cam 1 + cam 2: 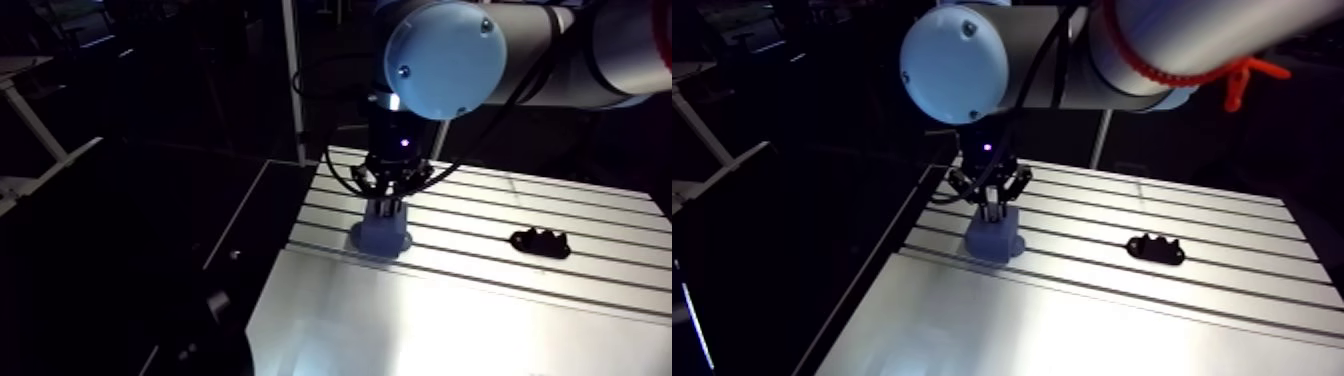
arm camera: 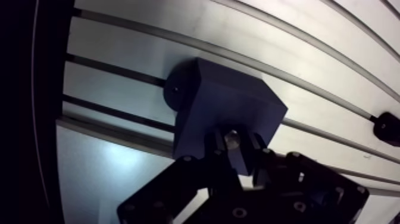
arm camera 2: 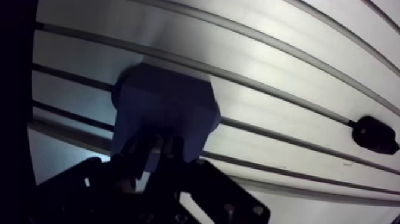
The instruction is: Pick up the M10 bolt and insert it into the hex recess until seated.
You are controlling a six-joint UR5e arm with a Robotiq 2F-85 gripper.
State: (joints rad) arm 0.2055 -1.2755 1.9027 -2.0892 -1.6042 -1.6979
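One table (image 1: 560, 210), slotted metal. Its slots run across the arm view, and a smooth plate (image 1: 420, 330) fills the near part. You have a hard edge on the arm view's left, with a dark drop beyond it.

Block (image 1: 380, 238): blue, standing on the slotted part near that edge, just behind the seam with the smooth plate. Bare slotted surface lies open between the block and the black part (image 1: 540, 242), which sits well apart, away from the edge.

Pincer (image 2: 233, 150): hangs straight over the block, fingers drawn close together and clamped on the bolt (image 2: 232, 138).

Bolt: a small metal glint between the fingertips, right at the block's top face. You cannot tell from either view whether its shank is inside the block, because the fingers hide that.
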